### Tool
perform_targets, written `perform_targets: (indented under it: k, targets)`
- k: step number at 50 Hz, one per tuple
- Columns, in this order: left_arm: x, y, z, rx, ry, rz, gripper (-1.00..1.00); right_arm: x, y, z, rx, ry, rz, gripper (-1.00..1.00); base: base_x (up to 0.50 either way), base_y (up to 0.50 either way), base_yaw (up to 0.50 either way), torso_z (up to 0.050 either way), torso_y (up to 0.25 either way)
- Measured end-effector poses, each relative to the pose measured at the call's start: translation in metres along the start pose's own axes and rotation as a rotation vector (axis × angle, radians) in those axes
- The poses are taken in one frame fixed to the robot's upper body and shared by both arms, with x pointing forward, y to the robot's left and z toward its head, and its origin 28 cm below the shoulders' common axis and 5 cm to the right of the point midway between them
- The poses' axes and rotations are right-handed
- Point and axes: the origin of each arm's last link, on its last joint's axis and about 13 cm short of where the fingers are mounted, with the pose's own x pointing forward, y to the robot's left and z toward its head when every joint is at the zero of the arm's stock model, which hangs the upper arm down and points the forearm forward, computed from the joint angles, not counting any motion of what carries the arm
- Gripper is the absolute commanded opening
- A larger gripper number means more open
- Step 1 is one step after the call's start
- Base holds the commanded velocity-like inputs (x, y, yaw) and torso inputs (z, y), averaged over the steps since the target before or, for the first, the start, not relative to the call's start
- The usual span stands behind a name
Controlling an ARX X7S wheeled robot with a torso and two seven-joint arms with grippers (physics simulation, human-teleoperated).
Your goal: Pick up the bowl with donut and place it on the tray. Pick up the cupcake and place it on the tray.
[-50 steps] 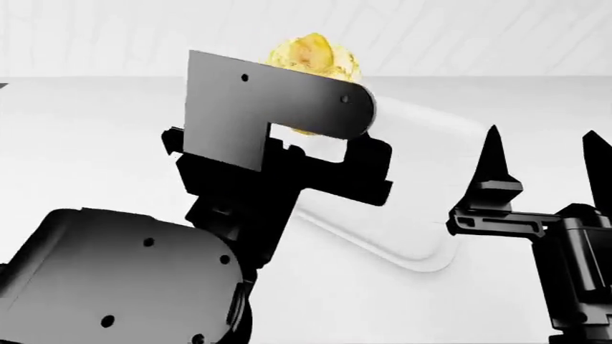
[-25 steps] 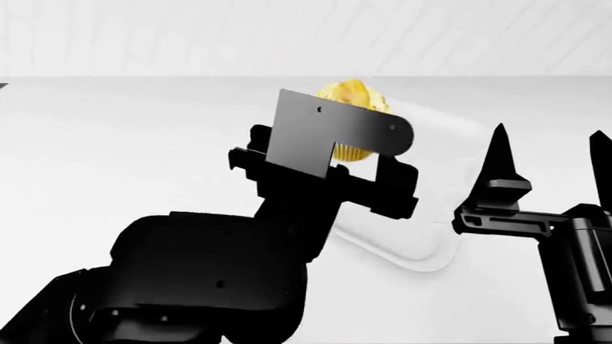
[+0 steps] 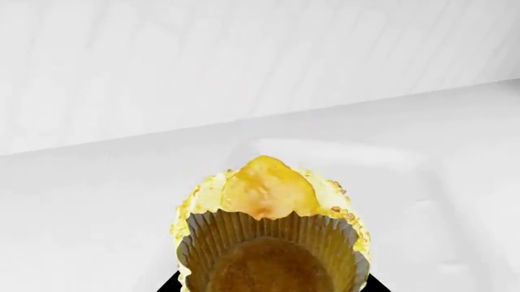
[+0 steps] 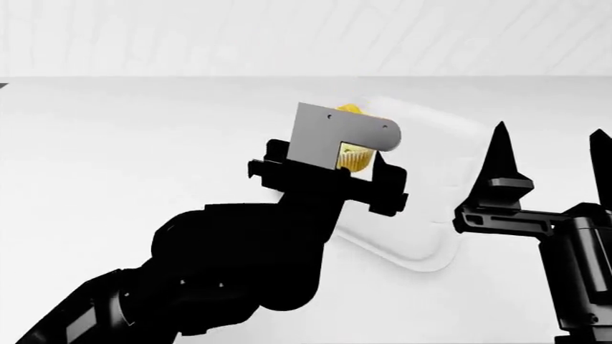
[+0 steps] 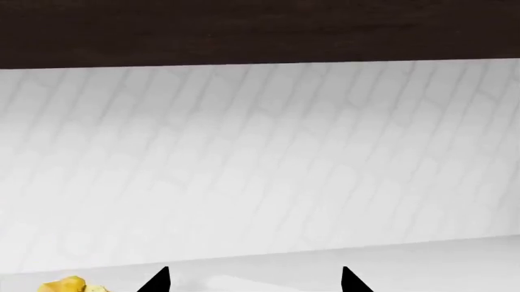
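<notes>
Ahead of you a plain white bench [image 4: 143,143] runs across the whole head view, smooth and evenly lit, with only soft, faint shading on it. Behind it stands a white wall [image 4: 306,36] with a faint brick-like pattern of pale lines, meeting the bench's far edge in a straight seam. In the right wrist view you see that same wall [image 5: 260,164] rising to a dark brown band [image 5: 260,30] that spans its whole upper edge.
</notes>
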Motion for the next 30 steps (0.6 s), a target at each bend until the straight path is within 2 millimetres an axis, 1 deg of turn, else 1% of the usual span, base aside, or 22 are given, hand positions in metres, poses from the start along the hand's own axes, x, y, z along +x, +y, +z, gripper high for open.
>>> perform_targets:
  k: [7, 17, 30]
  targets:
    - [0.007, 0.002, -0.011, -0.001, 0.037, 0.005, -1.00, 0.000, 0.000, 0.000, 0.001, 0.001, 0.002, 1.00, 0.00, 0.00, 0.00, 0.000, 0.000]
    - [0.011, 0.001, -0.025, -0.016, 0.078, -0.015, -1.00, 0.000, 0.001, -0.001, 0.008, 0.001, 0.007, 1.00, 0.00, 0.00, 0.00, 0.000, 0.001]
    - [0.015, -0.005, -0.034, -0.061, 0.098, -0.075, -1.00, 0.000, 0.002, 0.000, 0.017, -0.002, 0.011, 1.00, 0.00, 0.00, 0.00, 0.000, 0.000]
